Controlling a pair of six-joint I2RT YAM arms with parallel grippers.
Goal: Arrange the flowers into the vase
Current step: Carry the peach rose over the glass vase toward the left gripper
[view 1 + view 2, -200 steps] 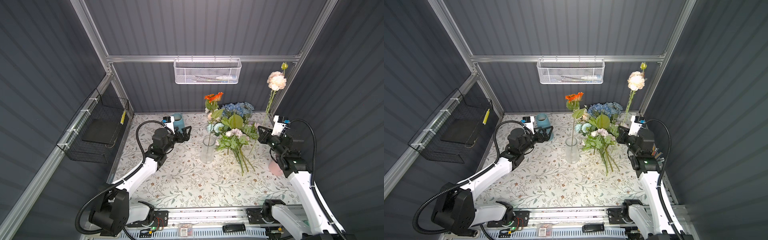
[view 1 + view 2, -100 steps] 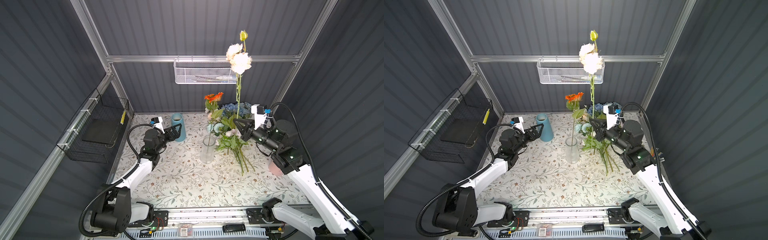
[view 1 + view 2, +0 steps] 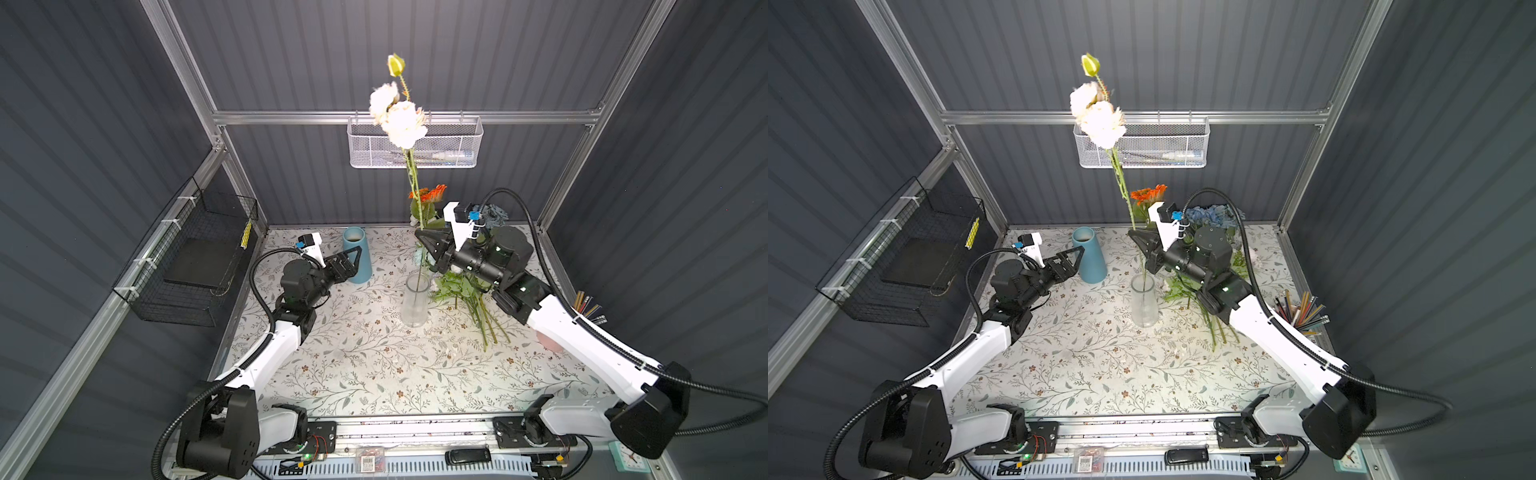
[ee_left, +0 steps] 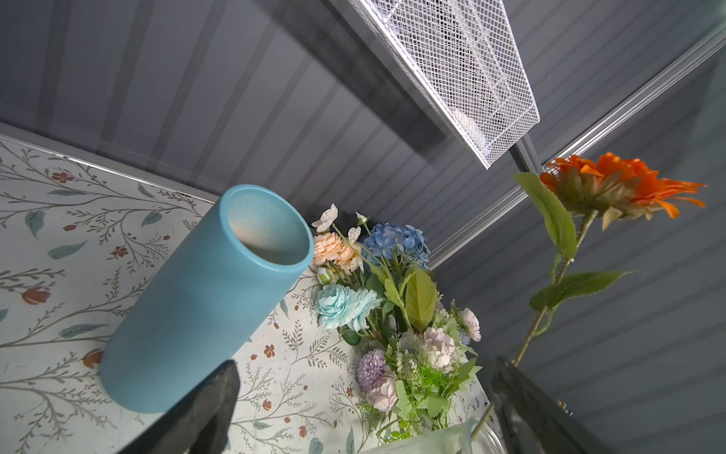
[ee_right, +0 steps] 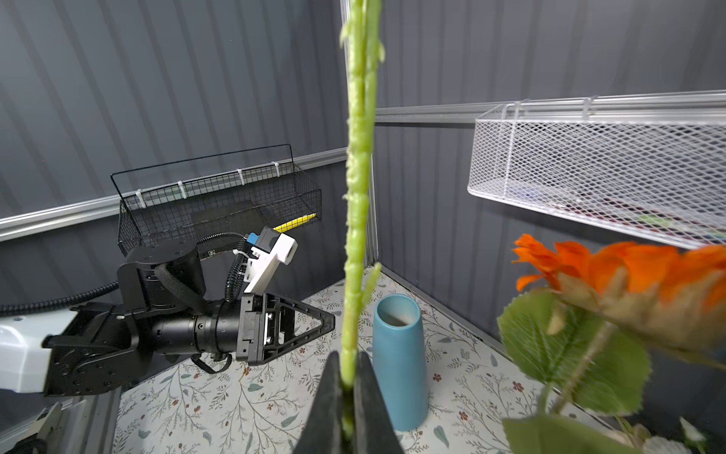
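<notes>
My right gripper (image 3: 420, 237) (image 3: 1133, 236) (image 5: 345, 363) is shut on the green stem (image 5: 357, 196) of a cream-white rose (image 3: 402, 120) (image 3: 1100, 120). It holds the rose upright, just above the clear glass vase (image 3: 415, 301) (image 3: 1144, 303). A red-orange daisy (image 3: 429, 193) (image 3: 1148, 194) (image 4: 613, 184) stands in that vase. More flowers (image 3: 459, 286) (image 3: 1183, 291) (image 4: 393, 314) lie on the table behind and to the right of the vase. My left gripper (image 3: 356, 257) (image 3: 1079, 259) (image 4: 365, 393) is open and holds nothing, beside a blue ceramic vase (image 3: 357, 259) (image 3: 1090, 259) (image 4: 204, 298).
A white mesh basket (image 3: 415, 143) (image 3: 1142, 141) hangs on the back wall, right behind the raised rose head. A black wire basket (image 3: 195, 257) is fixed to the left wall. Coloured pencils (image 3: 586, 307) (image 3: 1300, 311) stand at the table's right edge.
My right gripper has carried the rose from the right wall leftward to above the glass vase, and the bloom now stands higher. My left gripper has drawn back a little to the left.
</notes>
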